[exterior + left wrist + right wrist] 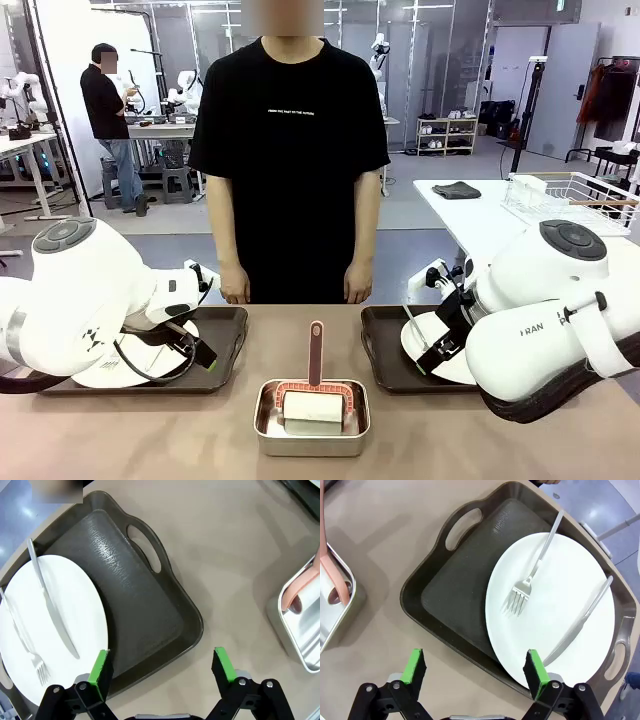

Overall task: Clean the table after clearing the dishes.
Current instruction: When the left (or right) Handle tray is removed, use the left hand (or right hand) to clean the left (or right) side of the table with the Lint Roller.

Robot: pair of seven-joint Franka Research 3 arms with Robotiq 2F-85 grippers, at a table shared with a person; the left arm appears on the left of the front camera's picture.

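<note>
On the tan table [180, 435] stand two dark trays. The left tray [228, 325] carries a white plate [125, 370]; the left wrist view shows that tray [135, 600] and plate [60, 625] with a knife [50, 605] and a fork [27, 647] on it. My left gripper [162, 666] hangs open over the tray's near corner, holding nothing. The right tray [385, 350] holds a plate [555, 610] with a fork [530, 580] and a knife [580, 622]. Over this tray's [455, 590] near edge my right gripper [475, 666] is open and holds nothing.
A small steel pan [312, 432] sits front and centre between the trays, with a roller and its pinkish handle [316, 350] in it. A person stands at the far edge, hands [235, 290] hanging down. A white side table with a wire rack [570, 195] is at the right.
</note>
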